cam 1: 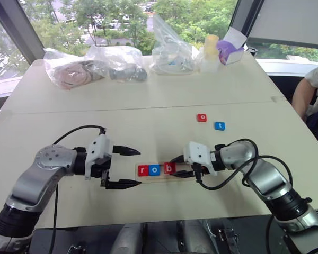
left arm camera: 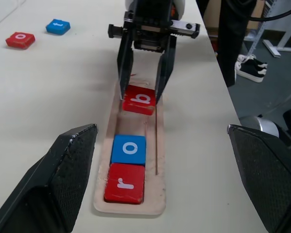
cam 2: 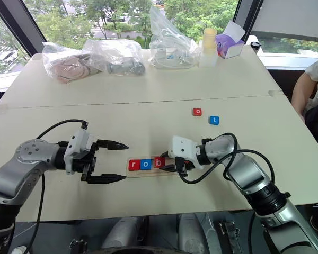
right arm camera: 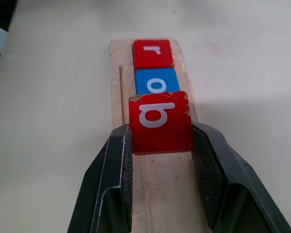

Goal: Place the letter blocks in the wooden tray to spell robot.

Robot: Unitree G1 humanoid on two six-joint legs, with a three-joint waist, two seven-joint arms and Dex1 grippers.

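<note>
1. R gripper [right arm camera: 161, 141] is clamped on the red "b" tile [right arm camera: 160, 122], fingers pressing its two side edges. In the right wrist view the tile sits tilted over the wooden tray [left arm camera: 155, 167], just past the blue "o" tile [left arm camera: 129, 148], and doesn't look flat in the slot yet. Risk: if the jaws let go now, "b" may drop crooked, ride up on the "o" or hang on the slot's lip.
2. Red "r" tile [left arm camera: 125, 182] and blue "o" already lie in the tray's end, touching each other. Risk: pushing "b" along the slot w/ too much force shoves both out of line, or slides the whole tray across the table [cam 1: 148, 100], since nothing pins it.
3. L gripper [cam 1: 122, 168] hovers at the tray's "r" end w/ fingers wide apart, holding nothing. Whether it touches the tray I can't tell. Risk: a small drift inward knocks the tray or "r".
4. R fingers straddle the tray's walls closely. Risk: on opening, a fingertip snags the rim and lifts or twists the tray.
5. Still loose: second red "o" tile [cam 1: 202, 117] and blue "t" tile [cam 1: 219, 126], near each other, well apart from the tray. Risk: grabbing "t" first gives the wrong order; they're close enough that a sloppy pick nudges the neighbour.
</note>
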